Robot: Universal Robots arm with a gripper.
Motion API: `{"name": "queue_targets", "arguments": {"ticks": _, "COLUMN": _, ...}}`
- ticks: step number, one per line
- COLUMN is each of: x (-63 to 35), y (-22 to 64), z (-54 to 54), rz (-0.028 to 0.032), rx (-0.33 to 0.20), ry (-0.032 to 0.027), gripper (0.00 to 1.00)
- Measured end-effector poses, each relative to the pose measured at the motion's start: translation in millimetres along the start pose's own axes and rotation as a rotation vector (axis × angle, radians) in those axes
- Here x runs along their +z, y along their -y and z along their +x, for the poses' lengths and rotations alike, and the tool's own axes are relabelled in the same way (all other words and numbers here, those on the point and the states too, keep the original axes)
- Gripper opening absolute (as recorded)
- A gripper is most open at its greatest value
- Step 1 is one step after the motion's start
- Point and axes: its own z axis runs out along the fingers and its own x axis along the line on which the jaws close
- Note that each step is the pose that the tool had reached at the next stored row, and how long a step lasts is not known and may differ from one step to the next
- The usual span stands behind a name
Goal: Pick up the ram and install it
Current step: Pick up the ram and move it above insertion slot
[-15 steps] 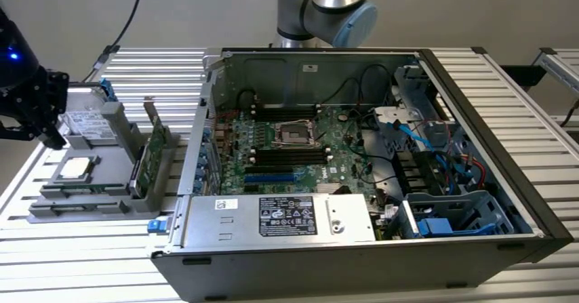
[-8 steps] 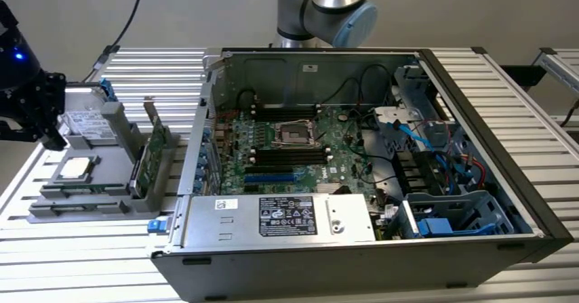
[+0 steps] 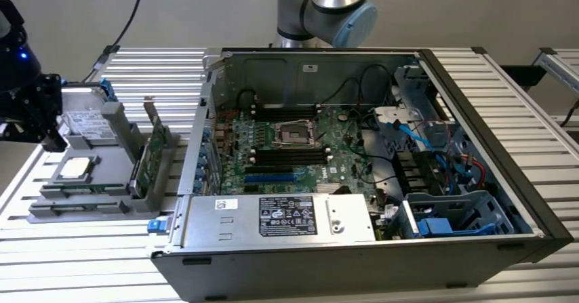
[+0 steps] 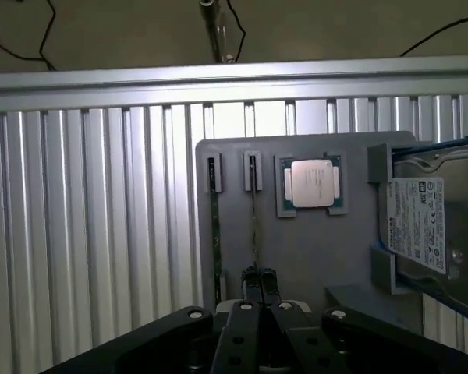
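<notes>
AT THE PARTS HOLDER: My jaws hang pressed shut, with nothing between them, above the grey holder on the ribbed metal tabletop. They are lined up with the ram, which stands on edge in its slot. That slot lies in front of the processor chip, with the taller green card off to the side, and a hard drive sits in the holder beyond the chip. The open computer case stands well apart on the exterior view's right, with the black slots of its motherboard exposed. The ram is not yet picked.

As I judge it, a good pick depends on alignment more than force. My jaws must part before they come down, or they will strike the thin top edge. They should straddle the stick squarely near the middle of its length and close on the flat faces (not on the chips' corners, if that can be helped). The pull should go straight up along the slot, because any tilt could wedge the board or drag the holder. The green card beside it leaves little room for error.
</notes>
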Motion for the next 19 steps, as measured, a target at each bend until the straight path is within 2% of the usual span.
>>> {"name": "queue_targets", "arguments": {"ticks": 2, "x": 0.1, "y": -0.1, "z": 0.0, "rz": 0.0004, "rx": -0.036, "ry": -0.0021, "gripper": 0.10}}
{"name": "queue_targets", "arguments": {"ticks": 5, "x": 0.1, "y": -0.1, "z": 0.0, "rz": 0.0003, "rx": -0.042, "ry": -0.0024, "gripper": 0.12}}
{"name": "queue_targets", "arguments": {"ticks": 6, "x": 0.1, "y": -0.1, "z": 0.0, "rz": 0.0004, "rx": -0.042, "ry": -0.0024, "gripper": 0.18}}
{"name": "queue_targets", "arguments": {"ticks": 7, "x": 0.1, "y": -0.1, "z": 0.0, "rz": 0.0004, "rx": -0.042, "ry": -0.0024, "gripper": 0.18}}
{"name": "queue_targets", "arguments": {"ticks": 9, "x": 0.2, "y": -0.1, "z": 0.2, "rz": 0.0004, "rx": -0.042, "ry": -0.0023, "gripper": 0.30}}
{"name": "queue_targets", "arguments": {"ticks": 11, "x": 2.8, "y": 0.0, "z": 0.9, "rz": 0.0005, "rx": -0.042, "ry": -0.0023, "gripper": 0.30}}
{"name": "queue_targets", "arguments": {"ticks": 12, "x": 4.7, "y": 0.2, "z": 1.3, "rz": 0.0005, "rx": -0.042, "ry": -0.0024, "gripper": 0.36}}
{"name": "queue_targets", "arguments": {"ticks": 19, "x": 17.5, "y": 1.1, "z": 8.6, "rz": 0.0007, "rx": -0.042, "ry": -0.0023, "gripper": 0.36}}
